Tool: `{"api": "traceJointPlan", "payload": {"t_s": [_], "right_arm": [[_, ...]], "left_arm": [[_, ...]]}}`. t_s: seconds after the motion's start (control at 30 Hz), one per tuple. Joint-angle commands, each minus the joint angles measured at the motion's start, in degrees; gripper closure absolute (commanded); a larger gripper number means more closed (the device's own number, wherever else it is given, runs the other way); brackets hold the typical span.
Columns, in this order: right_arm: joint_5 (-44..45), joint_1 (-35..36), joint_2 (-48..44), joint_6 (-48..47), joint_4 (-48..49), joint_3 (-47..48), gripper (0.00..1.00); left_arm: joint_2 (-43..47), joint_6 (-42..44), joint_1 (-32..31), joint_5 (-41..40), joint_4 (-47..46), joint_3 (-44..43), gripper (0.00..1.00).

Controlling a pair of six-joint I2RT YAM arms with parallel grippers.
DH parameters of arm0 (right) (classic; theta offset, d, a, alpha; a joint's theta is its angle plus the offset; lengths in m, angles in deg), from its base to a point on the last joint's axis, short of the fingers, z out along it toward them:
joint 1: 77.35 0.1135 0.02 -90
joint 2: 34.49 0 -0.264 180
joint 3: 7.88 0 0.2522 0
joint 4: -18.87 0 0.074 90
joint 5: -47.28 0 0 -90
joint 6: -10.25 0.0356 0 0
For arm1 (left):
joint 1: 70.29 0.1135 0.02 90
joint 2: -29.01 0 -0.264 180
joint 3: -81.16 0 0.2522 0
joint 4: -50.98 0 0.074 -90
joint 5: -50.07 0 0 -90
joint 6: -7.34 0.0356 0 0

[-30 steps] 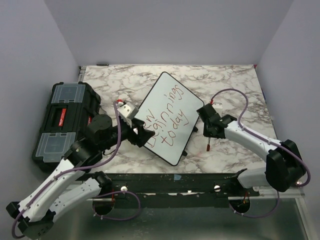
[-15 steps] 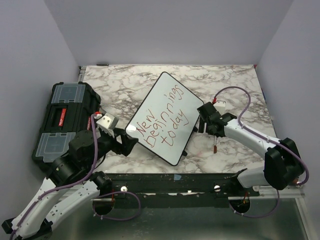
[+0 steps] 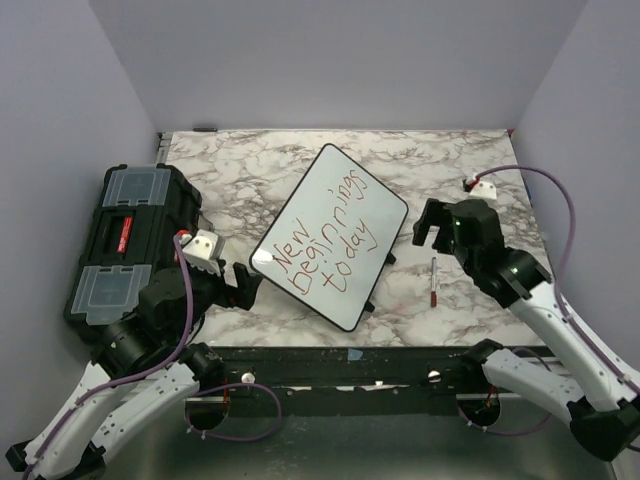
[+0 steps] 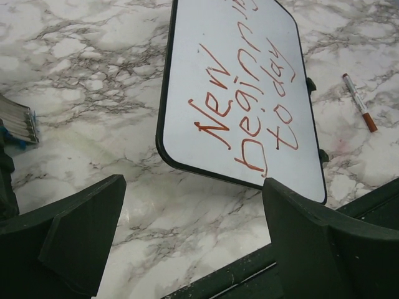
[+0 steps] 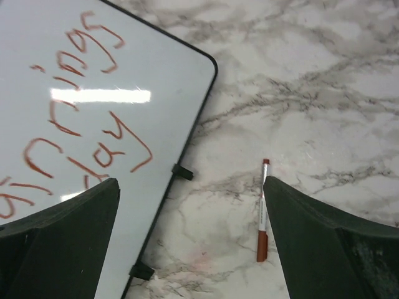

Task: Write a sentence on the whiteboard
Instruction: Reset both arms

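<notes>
Left hand (image 3: 245,283) is hovering open and empty, just off the near-left corner of the whiteboard (image 3: 342,302). Right hand (image 3: 430,235) is also gaping wide, holding nothing. The red marker (image 3: 433,283) is lying loose on the table (image 3: 250,160) beside the board. The whiteboard is sitting mid-table, turned askew, showing the sentence (image 3: 325,238) "New Beginnings today" in three red lines. Judgement: writing is looking complete, with little left to do.
</notes>
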Motion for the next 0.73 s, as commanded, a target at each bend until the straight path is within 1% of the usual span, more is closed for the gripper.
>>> {"api": "traceJointPlan", "payload": {"t_s": [0.0,0.13,0.27,0.33,0.5,0.7], "right_arm": [[-4.70,-0.30,-7.45,-3.60,4.45,3.32,0.00],[-3.99,-0.24,-13.10,-1.68,6.30,3.37,0.00],[-3.98,-0.24,-16.35,0.10,5.64,3.33,0.00],[-4.14,-0.24,-17.56,1.20,4.96,2.87,0.00],[-4.31,-0.24,-21.33,2.34,4.20,0.61,0.00],[-0.08,-0.26,-22.90,3.76,3.82,-1.09,0.00]], "left_arm": [[2.11,0.32,-0.10,-3.97,0.91,3.27,0.07],[4.91,1.19,-0.10,-4.43,1.32,5.62,0.06],[8.87,1.79,-0.10,-2.77,0.57,6.99,0.05],[10.94,1.92,-0.10,-2.75,0.12,7.36,0.02],[14.97,1.92,-0.11,-1.91,-0.79,8.41,0.01],[16.29,1.49,-0.10,-2.76,-1.19,8.81,0.02]]}}
